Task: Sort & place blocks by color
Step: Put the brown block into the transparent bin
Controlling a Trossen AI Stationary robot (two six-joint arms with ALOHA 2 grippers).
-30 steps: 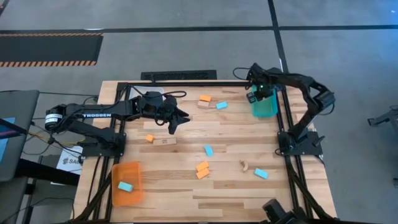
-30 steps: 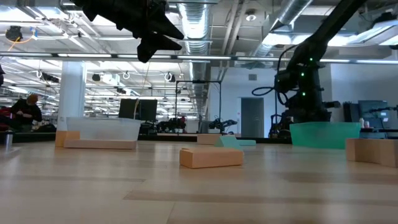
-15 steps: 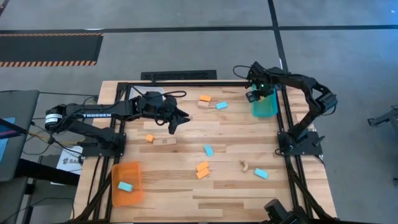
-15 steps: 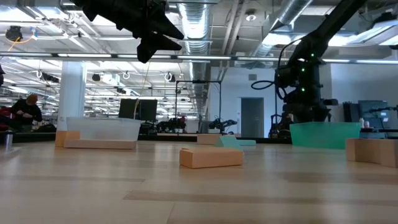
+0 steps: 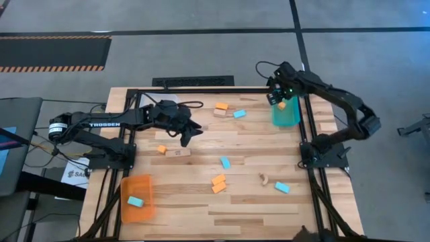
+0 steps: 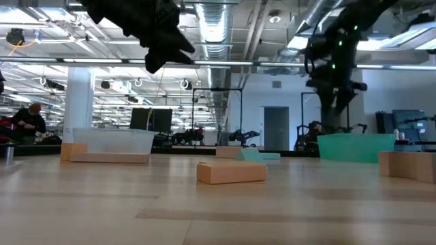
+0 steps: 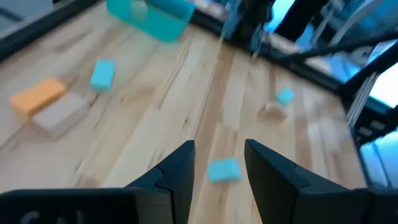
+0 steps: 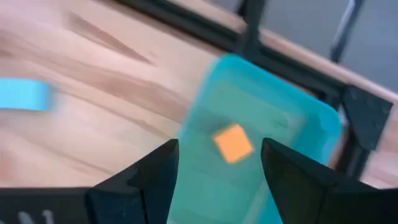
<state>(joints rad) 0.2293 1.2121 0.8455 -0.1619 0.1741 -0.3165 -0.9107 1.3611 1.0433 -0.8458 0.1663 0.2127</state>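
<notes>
Across the light wooden slatted desk, largest to smallest:

- Left arm's gripper: hanging above the desk's left-centre, fingers set a little apart, nothing between them.
- Right arm's gripper: raised over the far right corner, fingers spread wide and empty.
- Orange plastic tray: near left corner, with one light blue block lying inside.
- Teal plastic tray: far right corner, below the right gripper, with a small orange block over its opening; whether it rests inside cannot be told.
- Orange block touching a tan wooden block, with a light blue block just beside them, by the far edge's middle.
- Small orange block beside a tan wooden block, left of centre.
- Light blue block at the centre; two orange blocks touching, nearer the front edge.
- Small tan wooden piece and a light blue block, toward the near right.
</notes>
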